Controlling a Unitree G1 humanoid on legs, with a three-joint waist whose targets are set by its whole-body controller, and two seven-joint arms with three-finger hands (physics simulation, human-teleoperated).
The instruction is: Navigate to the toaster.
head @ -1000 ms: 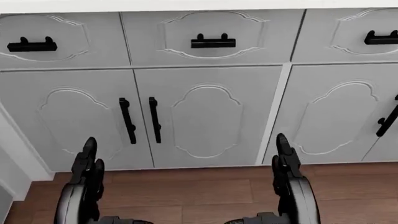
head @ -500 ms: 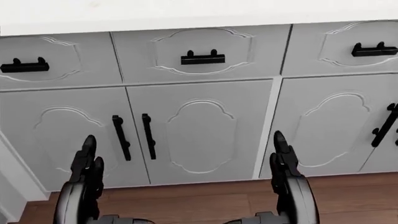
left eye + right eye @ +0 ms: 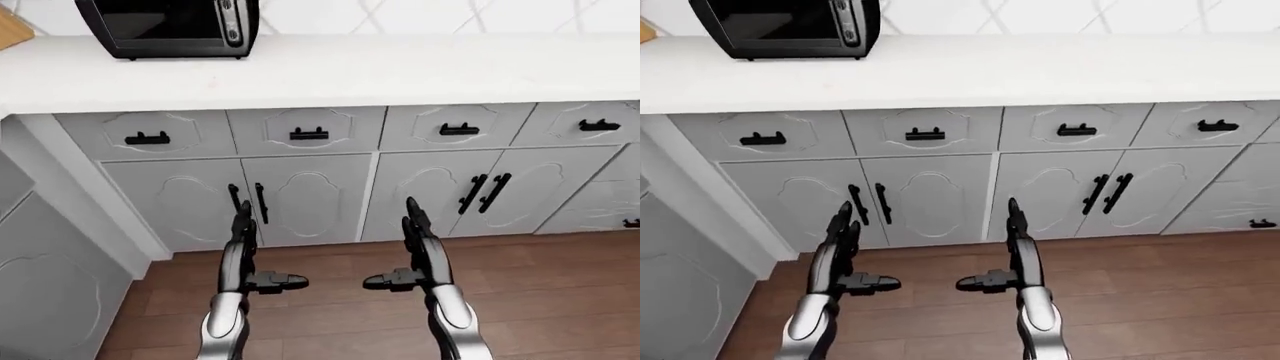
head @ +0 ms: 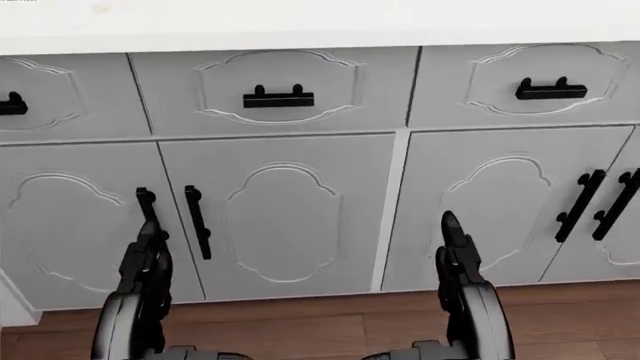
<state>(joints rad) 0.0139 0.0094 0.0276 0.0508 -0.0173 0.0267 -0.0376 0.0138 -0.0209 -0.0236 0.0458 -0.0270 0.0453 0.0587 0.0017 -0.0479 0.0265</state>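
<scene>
Up top-left, toaster (image 3: 168,26) on white counter (image 3: 380,71), grey cabs (image 3: 310,195), wood floor (image 3: 560,300).

no readable text, labels or signs

Head view close, downward at cabinets (image 4: 300,217); eye views wider, share them.
</scene>
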